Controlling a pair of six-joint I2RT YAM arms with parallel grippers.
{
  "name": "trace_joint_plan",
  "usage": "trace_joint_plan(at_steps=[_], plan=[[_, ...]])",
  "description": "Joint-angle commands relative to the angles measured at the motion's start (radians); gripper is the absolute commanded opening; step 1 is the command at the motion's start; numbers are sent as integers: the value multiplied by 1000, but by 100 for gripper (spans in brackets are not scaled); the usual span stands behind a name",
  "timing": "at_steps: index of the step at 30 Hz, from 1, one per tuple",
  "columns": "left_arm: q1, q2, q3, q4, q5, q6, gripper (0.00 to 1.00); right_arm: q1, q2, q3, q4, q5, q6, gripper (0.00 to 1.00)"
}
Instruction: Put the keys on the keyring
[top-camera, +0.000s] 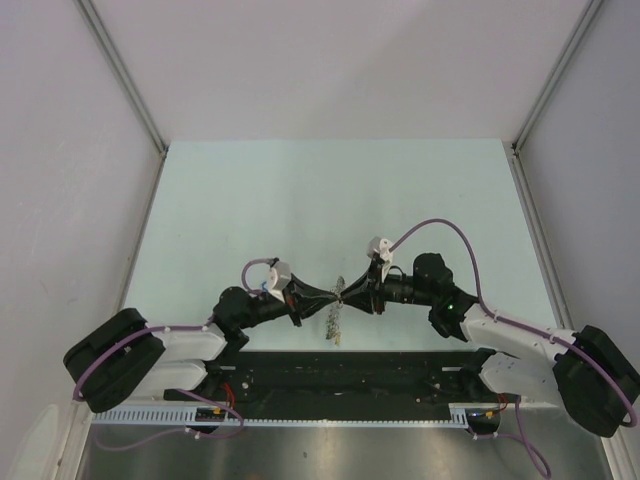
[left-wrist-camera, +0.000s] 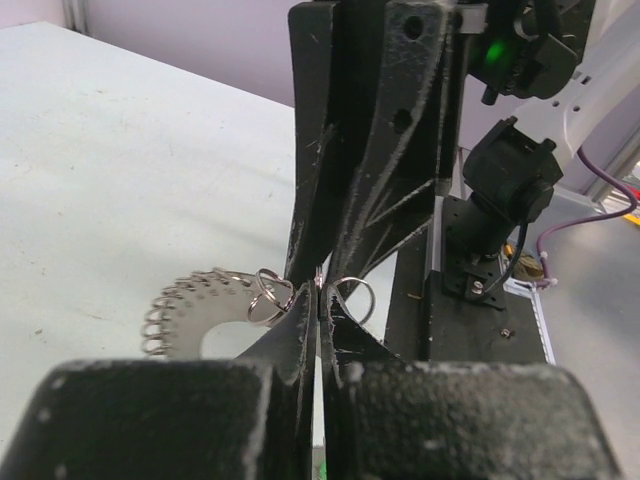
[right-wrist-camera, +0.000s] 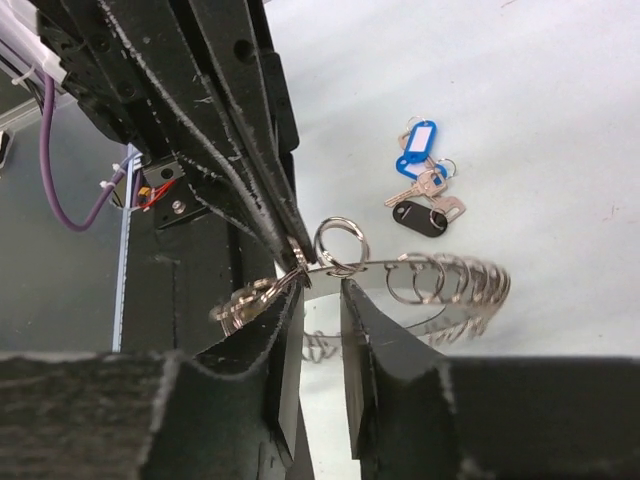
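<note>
The keyring (right-wrist-camera: 445, 282) hangs in the air between the two sets of fingertips, its fringe of small silvery loops curving away to one side. The left gripper (right-wrist-camera: 295, 248) has hold of it, fingers pressed tight together on the ring's wire with no gap showing. A small split ring (right-wrist-camera: 340, 243) stands up just beside those tips. The right gripper (right-wrist-camera: 318, 300) meets them tip to tip. Its fingers (right-wrist-camera: 372, 345) stand a little apart, a narrow gap with nothing clamped in it, though one finger touches a bunch of silvery loops on its outer side. The keys (right-wrist-camera: 422, 190), with a blue tag (right-wrist-camera: 415, 148) and a black tag (right-wrist-camera: 415, 215), lie together on the table (right-wrist-camera: 560, 120) beyond the fingertips, well apart from the ring.
</note>
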Motion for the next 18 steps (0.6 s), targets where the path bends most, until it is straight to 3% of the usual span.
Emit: trace_joint_plan(at_steps=[1, 12, 18], plan=[[4, 3, 31, 271, 35, -27, 0, -8, 10, 45, 74, -15, -12, 21], [4, 55, 41, 340, 67, -62, 0, -18, 22, 59, 108, -91, -23, 16], [4, 52, 41, 334, 64, -58, 1, -21, 20, 69, 76, -108, -47, 0]])
